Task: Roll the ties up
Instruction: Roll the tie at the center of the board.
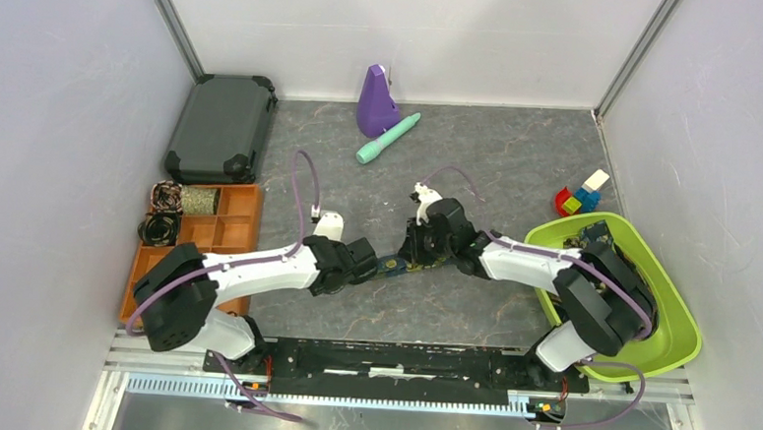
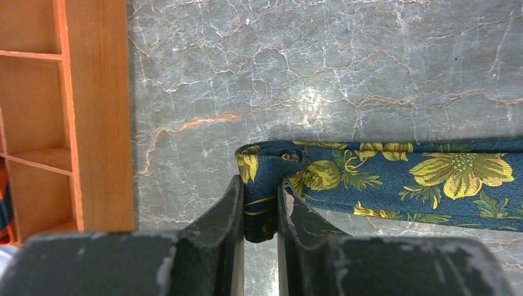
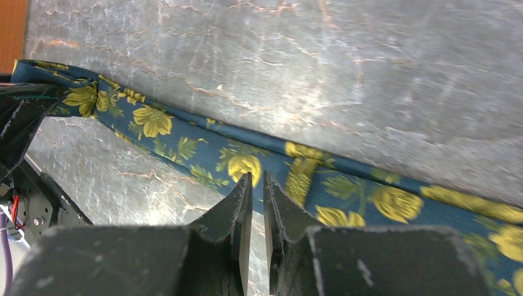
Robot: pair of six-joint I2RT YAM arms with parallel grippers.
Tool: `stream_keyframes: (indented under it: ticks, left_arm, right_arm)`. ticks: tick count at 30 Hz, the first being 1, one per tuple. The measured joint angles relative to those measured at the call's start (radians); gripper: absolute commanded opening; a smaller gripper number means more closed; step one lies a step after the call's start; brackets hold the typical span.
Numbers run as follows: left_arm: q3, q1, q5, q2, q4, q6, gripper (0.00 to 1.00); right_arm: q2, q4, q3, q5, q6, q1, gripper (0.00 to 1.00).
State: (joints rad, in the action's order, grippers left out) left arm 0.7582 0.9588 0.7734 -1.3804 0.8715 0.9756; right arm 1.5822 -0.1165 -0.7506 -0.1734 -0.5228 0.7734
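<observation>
A navy tie with yellow-gold flowers [image 1: 395, 265] lies flat across the marble table between the two arms. My left gripper [image 1: 373, 264] is shut on its folded left end, which shows pinched between the fingers in the left wrist view [image 2: 259, 185]; the rest of the tie [image 2: 432, 179] runs off to the right. My right gripper [image 1: 417, 246] stands over the middle of the tie [image 3: 185, 145], its jaws [image 3: 257, 179] nearly together with nothing between them. Several coiled ties [image 1: 164, 213] sit in the orange tray.
The orange compartment tray [image 1: 239, 222] is at the left, its edge [image 2: 98, 111] near my left gripper. A dark case [image 1: 222, 128] lies behind it. A purple object [image 1: 376, 101] and teal pen [image 1: 388, 139] are at the back. Toy blocks [image 1: 581, 196] and a green bin [image 1: 677, 329] are at the right.
</observation>
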Motion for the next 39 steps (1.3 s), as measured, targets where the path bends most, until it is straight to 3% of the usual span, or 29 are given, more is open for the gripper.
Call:
stream_keyframes:
  ticks: [7, 18, 32, 39]
  left_arm:
    - [0.099, 0.053, 0.061, -0.177, 0.098, 0.055, 0.02]
    - [0.257, 0.135, 0.112, -0.447, 0.217, 0.112, 0.04]
    - [0.265, 0.141, 0.07, -0.481, 0.152, 0.002, 0.43]
    - [0.265, 0.139, 0.052, -0.459, 0.147, -0.025, 0.49]
  right_arm:
    - [-0.106, 0.007, 0.066, 0.022, 0.002, -0.068, 0.18]
    - [-0.157, 0.014, 0.097, 0.025, 0.005, -0.077, 0.18]
    - [-0.177, 0.026, 0.105, 0.024, 0.005, -0.081, 0.17]
    - [-0.177, 0.026, 0.105, 0.018, 0.005, -0.081, 0.17]
